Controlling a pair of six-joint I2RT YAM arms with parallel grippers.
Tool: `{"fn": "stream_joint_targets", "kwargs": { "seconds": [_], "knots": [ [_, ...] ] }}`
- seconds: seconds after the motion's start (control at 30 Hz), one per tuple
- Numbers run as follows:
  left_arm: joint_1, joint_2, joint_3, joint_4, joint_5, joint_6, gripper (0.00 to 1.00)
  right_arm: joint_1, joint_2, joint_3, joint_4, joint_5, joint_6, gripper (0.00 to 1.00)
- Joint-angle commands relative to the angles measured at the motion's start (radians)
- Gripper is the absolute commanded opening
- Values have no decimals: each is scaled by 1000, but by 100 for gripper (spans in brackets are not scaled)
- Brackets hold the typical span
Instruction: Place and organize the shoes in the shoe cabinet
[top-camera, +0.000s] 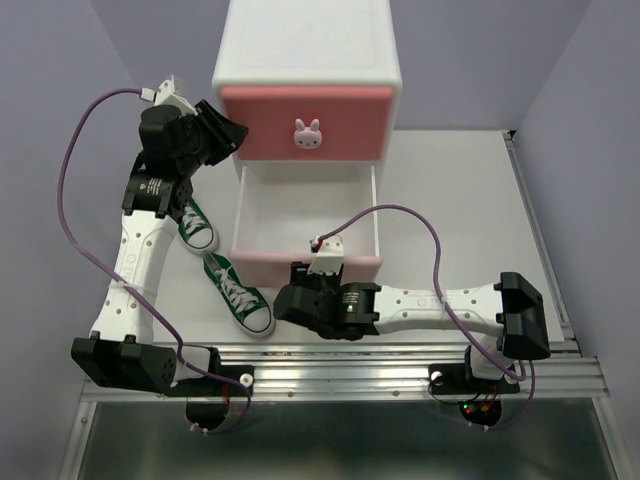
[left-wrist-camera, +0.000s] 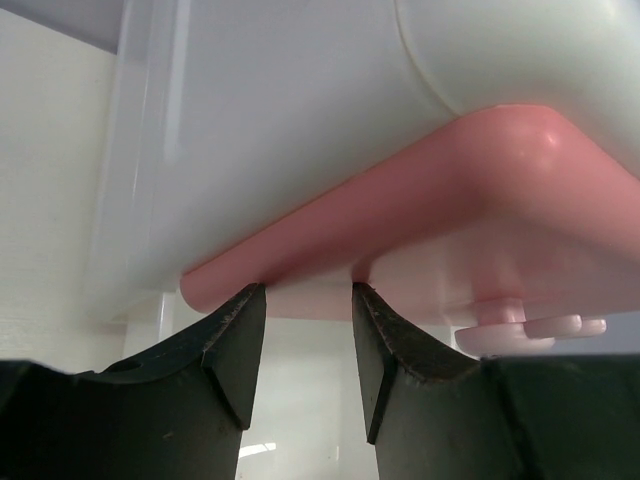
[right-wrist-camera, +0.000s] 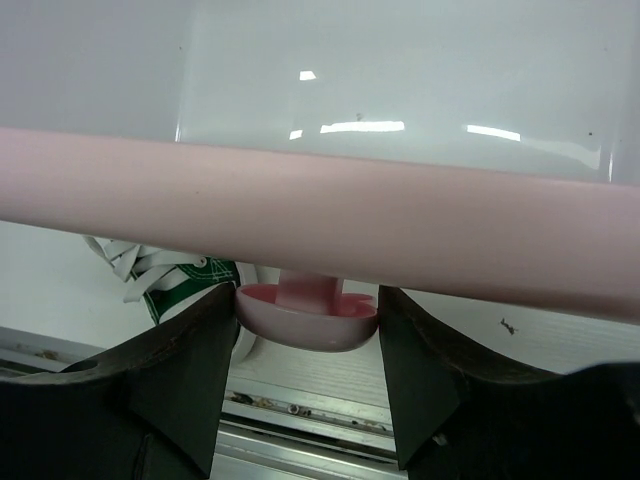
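Cabinet (top-camera: 305, 45) stands at the back middle of the worktop (top-camera: 450, 200), white, with two pink drawer fronts.

Upper drawer (top-camera: 270, 120) is shut, bunny knob (top-camera: 307, 133) in the middle of its front.

Lower drawer (top-camera: 262, 215) is pulled out towards the arms. The part of its floor in view is bare white.

Right fingers (right-wrist-camera: 190, 370) are at the lower drawer's front, one on each side of its pink knob (right-wrist-camera: 305, 318). They are clamped on it, both inner faces against the knob's rim.

Left fingers (left-wrist-camera: 225, 350) are up at the cabinet's left front corner, tips at the lower edge of the upper drawer front. They are apart, with nothing between them. Cannot tell if the tips touch the pink edge.

Two green shoes are on the worktop, left of the open drawer. The rear shoe (top-camera: 197, 226) lies beside the left arm. The near shoe (top-camera: 240, 295) lies at an angle just beside the lower drawer's left front corner. Both are outside the cabinet.
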Motion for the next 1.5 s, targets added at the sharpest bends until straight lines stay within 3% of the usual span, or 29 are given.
{"fn": "stream_joint_targets", "kwargs": {
  "seconds": [0.0,0.03,0.1,0.13,0.2,0.27,0.4,0.63,0.73,0.77,0.83,1.03,1.13,1.3,1.47],
  "knots": [
    [2,19,-20,-6,-54,32,50,44,-37,-17,-58,-69,68,21],
    [2,18,-16,-11,-60,34,50,44,-40,-20,-56,-66,62,28],
    [2,19,-6,-31,-68,38,50,44,-49,-15,-52,-57,29,50],
    [2,16,1,-37,-74,43,50,44,-50,-5,-45,-61,16,68],
    [2,12,6,-51,-80,43,51,44,-64,3,-4,-79,-60,80],
    [2,6,6,-60,-82,46,54,44,-69,23,-4,-93,-99,100],
    [2,-4,6,-69,-77,46,54,44,-104,61,-24,-104,-194,100],
    [2,-10,53,-112,-70,34,63,44,-306,29,85,-245,-363,100],
    [4,-25,70,-152,-106,32,80,44,-363,49,122,-345,-477,100],
    [7,-36,76,-181,-114,34,91,44,-362,69,107,-350,-498,100],
    [11,-45,107,-223,-145,41,99,44,-354,144,29,-293,-504,100],
    [54,-91,187,-417,-261,37,99,44,-399,186,4,-46,-466,100],
    [77,-151,156,-529,-300,-15,99,18,-396,207,-41,28,-417,100],
    [113,-228,3,-667,-303,-112,99,-156,-353,316,-205,-12,-354,100],
    [116,-329,-225,-682,-289,-211,99,-319,-337,355,-381,-6,-279,100]
  ]
}}
